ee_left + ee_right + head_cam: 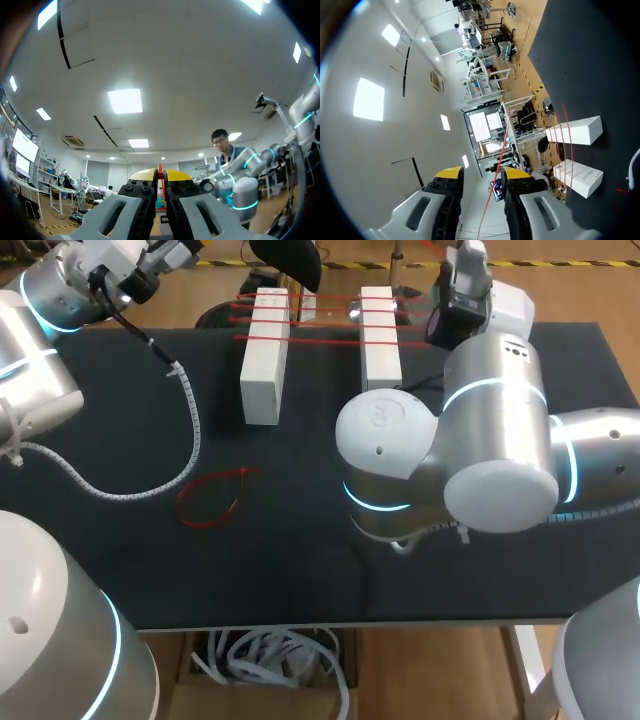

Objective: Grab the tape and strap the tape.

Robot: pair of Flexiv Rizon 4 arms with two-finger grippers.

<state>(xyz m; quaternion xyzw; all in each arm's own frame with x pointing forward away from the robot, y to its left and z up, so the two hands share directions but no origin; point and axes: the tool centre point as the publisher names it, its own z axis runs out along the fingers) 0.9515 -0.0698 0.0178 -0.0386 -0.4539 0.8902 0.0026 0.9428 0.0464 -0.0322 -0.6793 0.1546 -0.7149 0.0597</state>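
red tape strip point(161, 170) pinched between the left gripper point(160, 175) tips, which stand nearly together. second tape point(495, 172) runs through the right gripper point(482, 173) gap, fingers apart, neither touching it. head view: taut tapes point(320, 324) span two white blocks point(265, 355) at the table point(120, 560) 12 o'clock. red loop point(213, 498) lies loose at 7 o'clock of the left block.
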